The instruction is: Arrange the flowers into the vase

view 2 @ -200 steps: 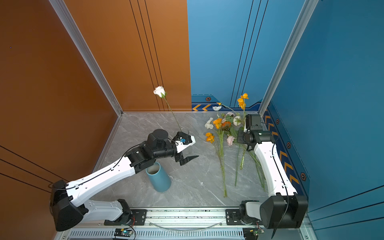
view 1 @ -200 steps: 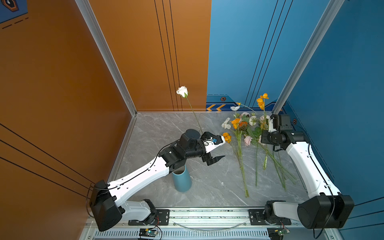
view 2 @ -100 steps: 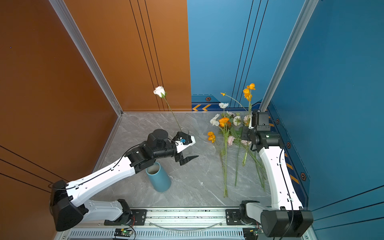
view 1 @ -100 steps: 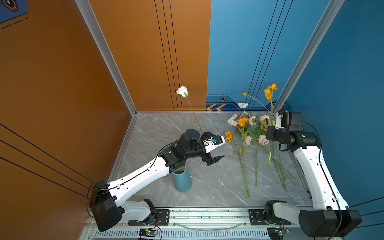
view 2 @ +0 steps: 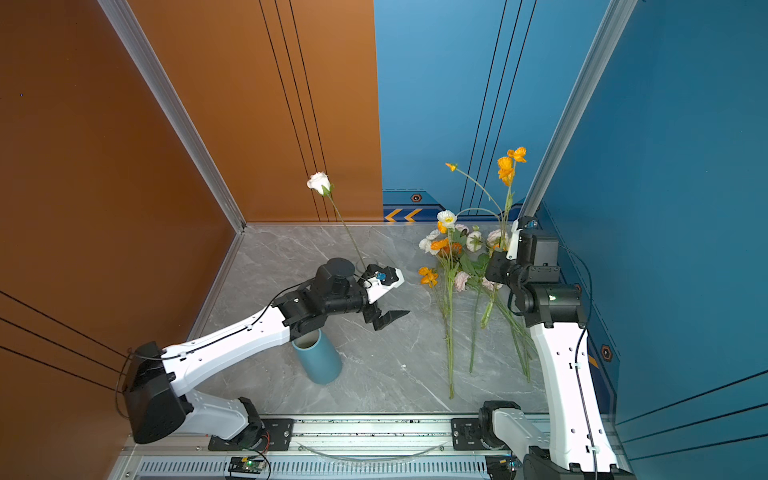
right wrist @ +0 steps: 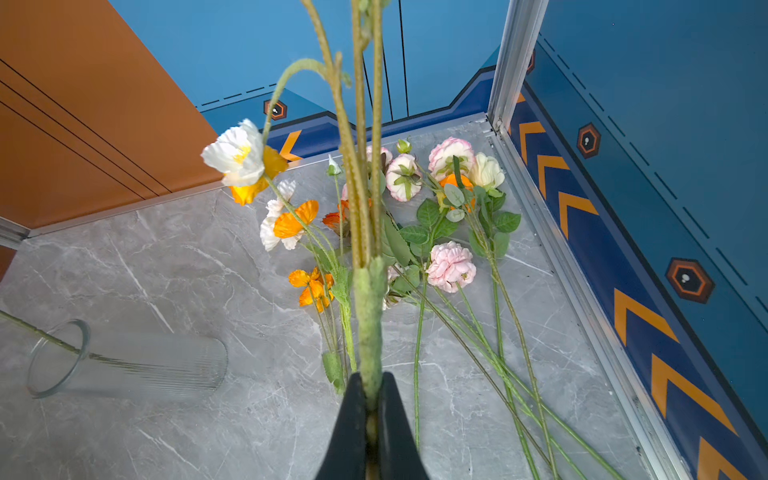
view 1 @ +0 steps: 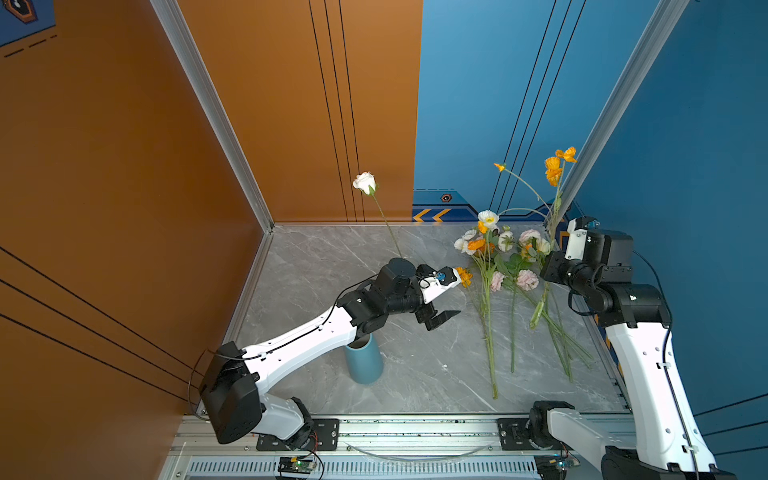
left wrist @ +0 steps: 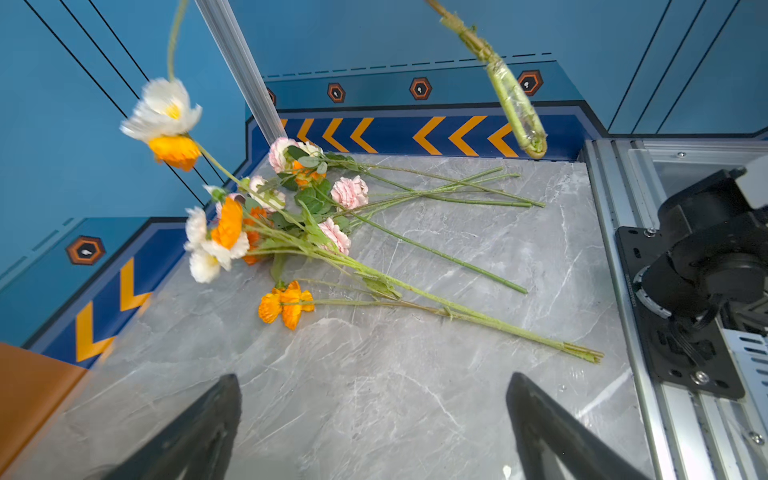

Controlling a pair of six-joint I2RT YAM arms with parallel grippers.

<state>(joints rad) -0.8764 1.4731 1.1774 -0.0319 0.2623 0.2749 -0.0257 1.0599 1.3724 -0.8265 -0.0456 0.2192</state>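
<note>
**One spray airborne, the heap still waiting**

Biggest mover first: the right arm (view 1: 640,361) has swung up and back toward the blue wall in this last second. Up with it goes the poppy spray (view 1: 555,166), its orange heads now riding higher against that wall. The left arm (view 1: 299,340) has just edged toward the flowers. It is stretched out over the blue cylinder (view 1: 363,361), and the left gripper (view 1: 457,293) has its jaws spread wide above the bare table (view 1: 332,266) with nothing in them.

Down on the marble, the rest of the flowers (view 1: 527,279) lie fanned out, heads toward the back wall and stems toward the rail. The right gripper (right wrist: 371,382) has its jaws pressed together on the spray's green-wrapped stalk, a little above its end. A white poppy (right wrist: 237,153) droops off one curved branch. Whether it is snagged on a stem from the heap, I can't tell.

Next, the glass vase (right wrist: 124,361), mostly hidden behind the left wrist in both top views. Only the white rose (view 1: 365,183) stands in it, leaning.

Smallest and most telling is the spray's cut end (left wrist: 528,133), which hangs clear of the table. So the pick looks done. I'd judge the carry across to the vase comes next, and that left arm sits right in the lane.
</note>
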